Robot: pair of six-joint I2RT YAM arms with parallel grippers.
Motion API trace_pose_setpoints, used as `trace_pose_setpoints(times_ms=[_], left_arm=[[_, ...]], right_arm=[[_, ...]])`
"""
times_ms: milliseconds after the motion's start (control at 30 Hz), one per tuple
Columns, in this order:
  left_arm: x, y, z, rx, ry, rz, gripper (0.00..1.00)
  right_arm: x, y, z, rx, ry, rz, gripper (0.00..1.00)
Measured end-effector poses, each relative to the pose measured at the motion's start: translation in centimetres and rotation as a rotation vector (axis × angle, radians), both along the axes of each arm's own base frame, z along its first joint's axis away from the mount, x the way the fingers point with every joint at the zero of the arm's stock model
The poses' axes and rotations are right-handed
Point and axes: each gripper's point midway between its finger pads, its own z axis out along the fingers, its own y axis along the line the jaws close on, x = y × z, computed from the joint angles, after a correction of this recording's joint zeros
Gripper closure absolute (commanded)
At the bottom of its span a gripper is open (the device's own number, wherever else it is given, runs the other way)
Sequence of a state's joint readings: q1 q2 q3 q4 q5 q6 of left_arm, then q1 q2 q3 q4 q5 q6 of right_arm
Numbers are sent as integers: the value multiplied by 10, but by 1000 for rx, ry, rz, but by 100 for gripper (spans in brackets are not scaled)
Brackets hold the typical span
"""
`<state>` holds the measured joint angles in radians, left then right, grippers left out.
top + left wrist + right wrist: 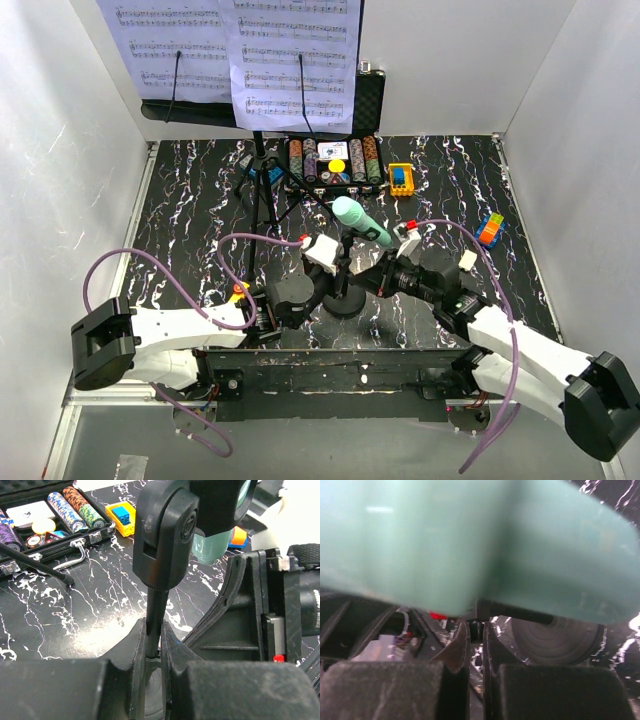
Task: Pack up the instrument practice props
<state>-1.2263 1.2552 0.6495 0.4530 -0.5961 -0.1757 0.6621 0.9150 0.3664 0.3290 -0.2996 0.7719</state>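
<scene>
Two robot arms meet at the centre of a black, white-veined table (pixel 190 220), where a mint-green microphone (pixel 360 222) sits tilted in the clip of a small black mic stand (pixel 345 302), its head pointing toward the upper left of the overhead frame and its round base resting on the table just in front of the arm bases. The left gripper (pixel 152 647), reaching in from the lower left, is clamped on the stand's thin black post, below the clip joint. The right gripper (pixel 476 630), coming from the lower right, has its jaws drawn almost together on a thin dark part of the same stand just beneath the microphone, which fills the top of that wrist view as a green blur; the stand's round base shows behind the fingers to the right. At the upper left of the overhead view the tall black music stand (pixel 262 190) stands on its tripod, with white sheet music (pixel 290 60) spread across its desk. Just right of its legs, at the back of the table, lies an open poker chip case (pixel 335 165), with a yellow block (pixel 401 178) beside it.
</scene>
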Motion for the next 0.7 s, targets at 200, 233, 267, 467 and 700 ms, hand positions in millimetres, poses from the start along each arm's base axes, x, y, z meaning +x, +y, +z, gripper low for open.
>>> trace_pose_setpoints(times_ms=[200, 233, 267, 467, 700], left_arm=[[0, 0, 0, -7, 5, 5, 100], [0, 0, 0, -8, 6, 5, 100], [-1, 0, 0, -9, 7, 5, 100], [-5, -4, -1, -24, 15, -13, 100], [-5, -5, -1, -41, 14, -15, 100]], right_arm=[[-4, 1, 1, -221, -207, -21, 99], [-4, 1, 2, -271, -254, -28, 99], [-5, 0, 2, -313, -291, -36, 99], [-10, -5, 2, -578, -556, -37, 99], [-10, -6, 2, -713, -676, -24, 67]])
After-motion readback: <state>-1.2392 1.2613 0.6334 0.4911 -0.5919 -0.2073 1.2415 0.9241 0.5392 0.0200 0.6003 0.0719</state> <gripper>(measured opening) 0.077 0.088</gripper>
